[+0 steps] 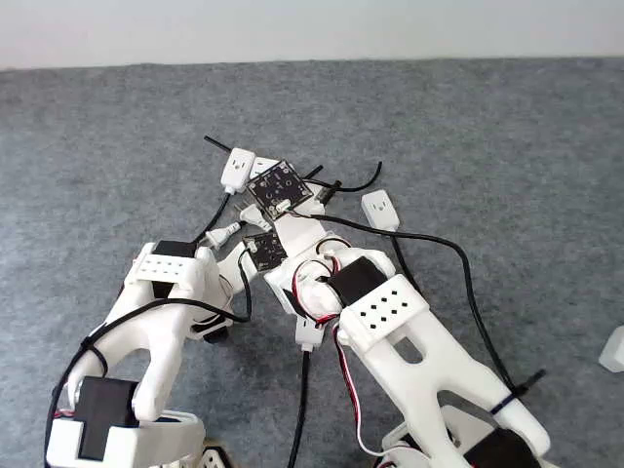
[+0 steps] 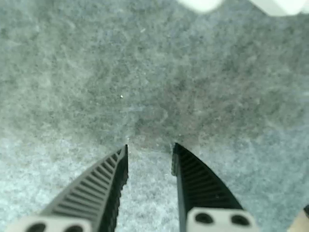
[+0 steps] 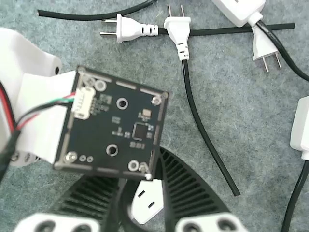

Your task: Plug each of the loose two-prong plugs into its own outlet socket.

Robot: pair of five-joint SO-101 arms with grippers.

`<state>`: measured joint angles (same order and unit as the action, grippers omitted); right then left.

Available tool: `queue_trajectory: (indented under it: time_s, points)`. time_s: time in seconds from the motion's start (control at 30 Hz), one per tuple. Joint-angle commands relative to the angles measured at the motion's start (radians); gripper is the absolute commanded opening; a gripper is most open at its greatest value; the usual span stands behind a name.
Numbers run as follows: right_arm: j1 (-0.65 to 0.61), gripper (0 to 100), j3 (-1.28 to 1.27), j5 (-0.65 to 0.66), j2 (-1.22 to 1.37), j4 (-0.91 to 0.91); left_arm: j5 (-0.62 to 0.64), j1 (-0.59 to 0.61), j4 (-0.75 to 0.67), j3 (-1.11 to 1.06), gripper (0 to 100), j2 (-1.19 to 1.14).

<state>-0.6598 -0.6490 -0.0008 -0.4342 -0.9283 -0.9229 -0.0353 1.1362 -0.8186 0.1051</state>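
Our right gripper (image 3: pixel 144 189) looks shut on something thin and black, above a white socket (image 3: pixel 145 207). The socket sits right against the board (image 3: pixel 116 125) on the gripper's side, with its two slots facing the wrist. Our left gripper (image 2: pixel 150 147) is spread with nothing between its fingers, over bare carpet (image 2: pixel 145 87). We cannot tell how near the board it hangs.

Past the board, on the side away from the right gripper, lie a first plug (image 3: pixel 128 31) and a second plug (image 3: pixel 177 30), almost touching. The second one's cable (image 3: pixel 207 135) runs back alongside the board. A third plug (image 3: pixel 263 48) lies farther from the board, beside a spare socket (image 3: pixel 239 9).

We judge the step in hand to be mating one plug with the socket below our right gripper. To do it well, we should hold the socket steady and let the free left gripper take the plug nearest the board. It should grip the plug by its body, leaving the prongs clear. We then square the prongs to the slots and push straight along them without twisting. The crossing cables past the board could drag a neighbouring plug along, so we should lift cleanly first.
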Motion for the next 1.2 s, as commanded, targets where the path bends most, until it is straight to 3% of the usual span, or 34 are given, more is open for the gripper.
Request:
queue_trajectory:
  time_s: [0.0,0.33,0.63,1.17]
  points:
    - [0.002,0.8,0.006,-0.008,-0.030,0.007,-0.015,-0.005,0.008,0.024,14,0.003]
    - [0.116,0.8,0.009,-0.014,-0.031,-0.094,0.072,0.052,-0.035,0.027,14,0.026]
    - [0.114,0.8,0.003,-0.015,-0.031,-0.119,0.450,0.213,-0.376,-0.180,14,0.301]
    - [0.117,0.8,-0.029,-0.014,-0.025,-0.110,0.493,0.226,-0.512,-0.260,14,0.325]
